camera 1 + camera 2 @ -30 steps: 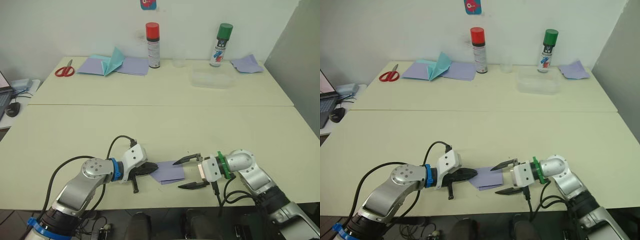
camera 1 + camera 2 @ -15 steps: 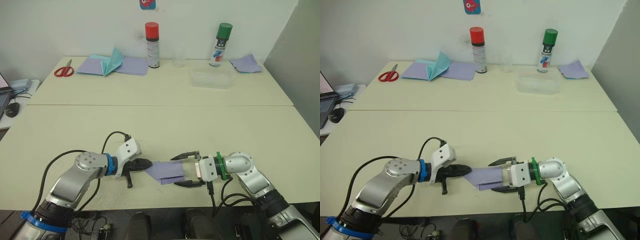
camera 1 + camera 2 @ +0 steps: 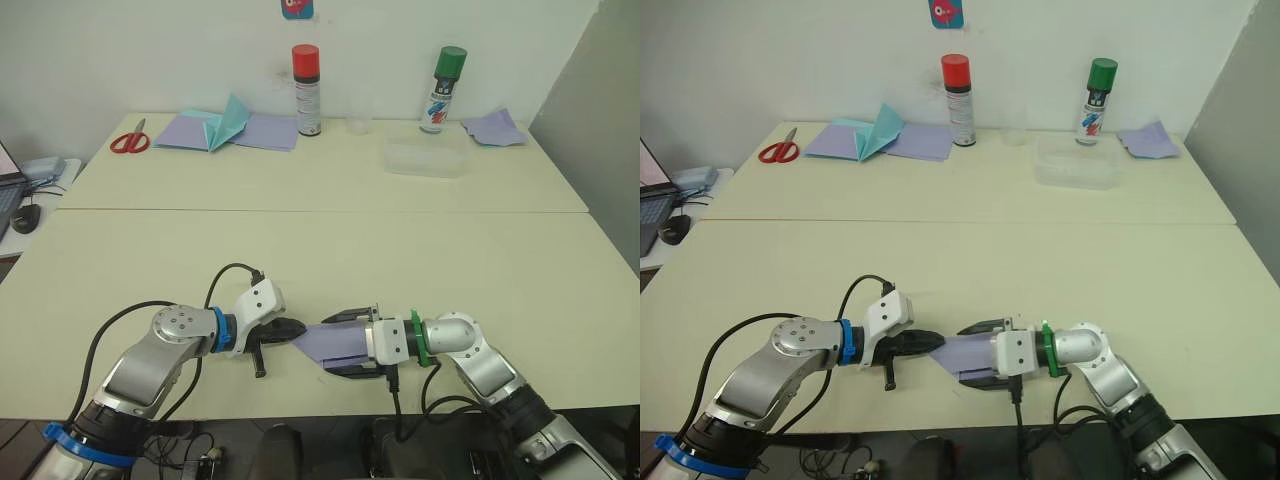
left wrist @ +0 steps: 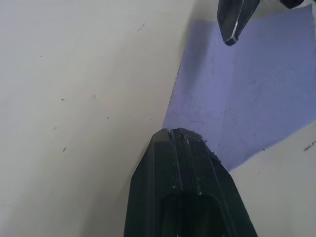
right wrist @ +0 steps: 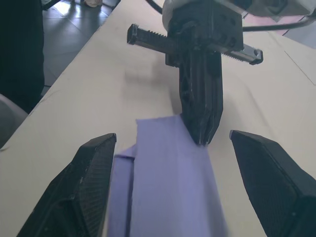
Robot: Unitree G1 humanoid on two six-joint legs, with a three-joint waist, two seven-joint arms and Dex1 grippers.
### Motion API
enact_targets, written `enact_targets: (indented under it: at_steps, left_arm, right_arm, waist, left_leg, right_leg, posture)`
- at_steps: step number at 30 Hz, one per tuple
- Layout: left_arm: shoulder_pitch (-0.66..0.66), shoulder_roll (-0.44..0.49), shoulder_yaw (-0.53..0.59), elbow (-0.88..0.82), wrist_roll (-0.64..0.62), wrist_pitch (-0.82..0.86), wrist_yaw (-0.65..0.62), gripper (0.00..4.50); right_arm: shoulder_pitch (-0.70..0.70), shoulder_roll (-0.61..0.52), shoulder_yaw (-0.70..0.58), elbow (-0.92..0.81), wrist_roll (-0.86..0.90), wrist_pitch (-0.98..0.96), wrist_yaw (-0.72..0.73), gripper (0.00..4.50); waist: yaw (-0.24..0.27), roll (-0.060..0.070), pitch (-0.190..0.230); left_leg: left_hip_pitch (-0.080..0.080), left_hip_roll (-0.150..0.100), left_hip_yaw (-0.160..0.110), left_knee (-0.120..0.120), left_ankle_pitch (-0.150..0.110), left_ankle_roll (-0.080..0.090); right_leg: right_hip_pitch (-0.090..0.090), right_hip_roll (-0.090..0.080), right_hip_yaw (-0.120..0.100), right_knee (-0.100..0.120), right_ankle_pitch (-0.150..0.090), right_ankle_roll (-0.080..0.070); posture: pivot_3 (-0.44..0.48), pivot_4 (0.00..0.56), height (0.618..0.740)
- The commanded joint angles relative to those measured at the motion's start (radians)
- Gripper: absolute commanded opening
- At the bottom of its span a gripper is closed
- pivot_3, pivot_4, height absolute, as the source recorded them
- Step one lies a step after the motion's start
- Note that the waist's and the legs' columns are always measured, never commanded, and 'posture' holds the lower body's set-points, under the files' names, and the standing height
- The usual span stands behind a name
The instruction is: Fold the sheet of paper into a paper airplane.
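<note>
The sheet of paper point(image 3: 347, 339), lavender and folded over with a crease showing, lies flat near the table's front edge. My left gripper point(image 3: 297, 329) is shut on the sheet's left corner, its black fingertips point(image 4: 177, 137) pressed together at the paper's edge. My right gripper point(image 3: 326, 345) comes in from the right and is open. One finger point(image 5: 94, 187) lies along each side of the sheet, which sits between them untouched. The right wrist view looks straight at the left gripper point(image 5: 201, 133) pinching the far edge of the sheet point(image 5: 168, 173).
At the back of the table are red scissors point(image 3: 128, 141), a teal folded paper point(image 3: 228, 122) on lavender sheets point(image 3: 265, 131), a red-capped can point(image 3: 306, 90), a clear cup point(image 3: 358, 118), a green-capped can point(image 3: 442, 90), a clear container point(image 3: 425, 158) and a lavender scrap point(image 3: 495, 128).
My right gripper has slid left, so its open fingers now straddle the sheet. The left gripper drew back left a little with the paper's corner, then held still.
</note>
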Motion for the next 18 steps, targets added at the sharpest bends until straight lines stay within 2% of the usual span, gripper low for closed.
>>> enact_targets:
  at_steps: [1,14,16,18]
  left_arm:
    - [0.01,-0.003,-0.039,0.02,0.019,0.009,-0.013,0.0]
    - [0.01,-0.006,-0.043,0.023,0.016,0.006,-0.014,0.0]
    - [0.009,-0.007,-0.045,0.021,0.015,0.007,-0.015,0.0]
    - [0.011,-0.007,-0.047,0.02,0.016,0.008,-0.016,0.0]
  right_arm:
    - [-0.022,0.012,0.003,-0.026,-0.033,0.0,-0.043,3.85]
    - [-0.005,0.024,0.018,0.009,-0.025,-0.021,-0.051,3.85]
    - [-0.002,0.03,0.026,0.02,-0.014,-0.023,-0.039,3.47]
    - [0.0,0.032,0.031,0.023,-0.01,-0.024,-0.032,2.89]
  waist:
    - [0.0,0.0,0.0]
    - [0.0,0.0,0.0]
    - [0.0,0.0,0.0]
    - [0.0,0.0,0.0]
  left_leg:
    - [0.0,0.0,0.0,0.0,0.0,0.0]
    - [0.0,0.0,0.0,0.0,0.0,0.0]
    - [0.0,0.0,0.0,0.0,0.0,0.0]
    - [0.0,0.0,0.0,0.0,0.0,0.0]
  right_leg:
    - [0.0,0.0,0.0,0.0,0.0,0.0]
    - [0.0,0.0,0.0,0.0,0.0,0.0]
    - [0.0,0.0,0.0,0.0,0.0,0.0]
    - [0.0,0.0,0.0,0.0,0.0,0.0]
  posture:
    - [0.0,0.15,0.74]
    - [0.0,0.15,0.74]
    - [0.0,0.15,0.74]
    - [0.0,0.15,0.74]
